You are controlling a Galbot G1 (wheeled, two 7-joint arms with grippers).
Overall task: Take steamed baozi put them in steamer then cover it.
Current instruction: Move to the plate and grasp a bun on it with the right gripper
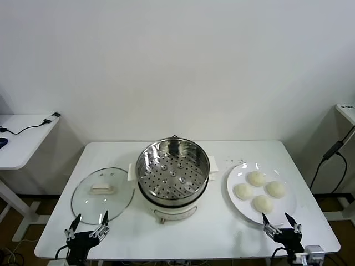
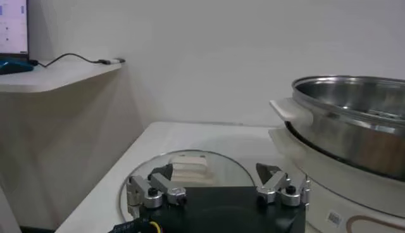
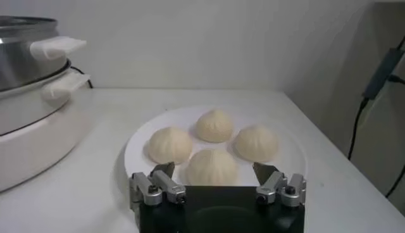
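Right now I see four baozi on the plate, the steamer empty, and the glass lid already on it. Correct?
Not quite: the glass lid lies on the table left of the steamer, as the head view shows. The four baozi are on the plate and the steamer is empty.

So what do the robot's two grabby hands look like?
The left gripper and the right gripper look alike: each has a black body, silvery metal knuckles with dark screws, and two thin fingers with black tips. A small yellow wire shows beside the left one.
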